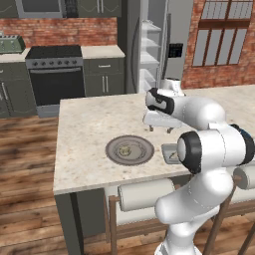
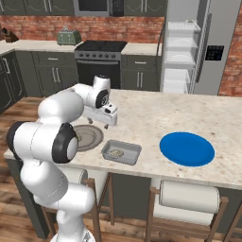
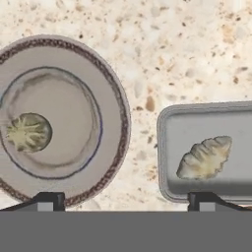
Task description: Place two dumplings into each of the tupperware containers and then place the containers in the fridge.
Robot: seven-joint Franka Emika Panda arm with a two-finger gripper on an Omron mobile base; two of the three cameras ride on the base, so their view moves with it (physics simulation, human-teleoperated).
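1. One dumpling (image 3: 205,157) lies inside the tupperware container (image 3: 170,147), which sits on the counter (image 2: 142,113) just beside the round grey plate (image 3: 113,98); that closeness keeps each carry from plate to tray short.
2. A second dumpling (image 3: 28,132) rests on the grey plate, left of its middle, so this tray seems only half filled.
3. The gripper (image 3: 126,202) hangs above the gap between plate and tray with its fingers (image 3: 49,201) spread wide and nothing between them, ready, I judge, to go for the plate's dumpling.
4. A blue plate (image 2: 186,148) lies further along the counter, well apart from the tray.
5. The fridge (image 2: 189,47) stands open behind the counter, shelves free, awaiting the trays.
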